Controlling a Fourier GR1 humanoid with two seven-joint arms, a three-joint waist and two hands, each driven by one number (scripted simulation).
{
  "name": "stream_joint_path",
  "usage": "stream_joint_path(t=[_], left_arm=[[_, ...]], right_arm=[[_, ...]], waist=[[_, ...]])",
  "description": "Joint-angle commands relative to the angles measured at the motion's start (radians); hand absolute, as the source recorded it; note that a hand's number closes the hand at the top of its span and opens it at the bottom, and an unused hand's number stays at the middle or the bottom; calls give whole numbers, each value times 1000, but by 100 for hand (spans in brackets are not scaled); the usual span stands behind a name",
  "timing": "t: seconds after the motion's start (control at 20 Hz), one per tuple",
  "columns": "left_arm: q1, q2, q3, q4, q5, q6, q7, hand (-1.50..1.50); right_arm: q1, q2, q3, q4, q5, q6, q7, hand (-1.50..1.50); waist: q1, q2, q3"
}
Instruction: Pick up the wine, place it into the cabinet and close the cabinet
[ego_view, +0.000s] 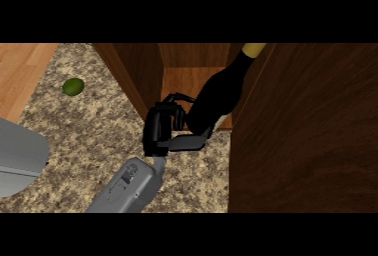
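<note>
Wine bottle (215, 95): dark glass, yellowish cap, held at the mouth of the open cabinet (184, 82). Its long axis runs from the base, at the hand, up and to the right, cap end leaning toward the cabinet's open door (303, 130). The base sits over the front edge of the cabinet floor; we cannot tell whether it touches the floor.

One hand (164, 129) is curled round the lower body of the bottle from the left, thumb under the base. We cannot tell whether it is the robot's left or right; the forearm enters low and left of centre. No second hand shows.

We judge the placing step is under way. The coming move turns on carrying the bottle deeper in, away from us, clear of the door.

Outward: speckled counter (96, 135), a lime (72, 86) well apart at left, a grey object (18, 160) at the left edge.
</note>
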Motion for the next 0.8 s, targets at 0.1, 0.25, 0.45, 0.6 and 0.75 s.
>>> stream_joint_path(t=[0.1, 0.25, 0.45, 0.6, 0.75], left_arm=[[-47, 0, -102, 111, 105, 123, -89, 150], [-1, 0, -3, 208, 120, -52, -160, 150], [-55, 0, -45, 290, 185, -5, -198, 150], [-44, 0, 27, 348, 200, -113, -257, 150], [-88, 0, 24, 436, 334, -153, -339, 150]], right_arm=[[-41, -38, -38, -11, -72, 4, 57, -150], [2, 6, 21, -34, 2, -8, 28, -150], [1, 7, 11, 20, 26, 5, -19, -150], [-77, -14, -18, 96, 11, -1, -16, -150], [32, -1, 13, -47, -24, 2, 41, -150]], waist=[[-4, 0, 0], [-1, 0, 0], [-2, 1, 0], [2, 1, 0], [-15, 3, -1]])
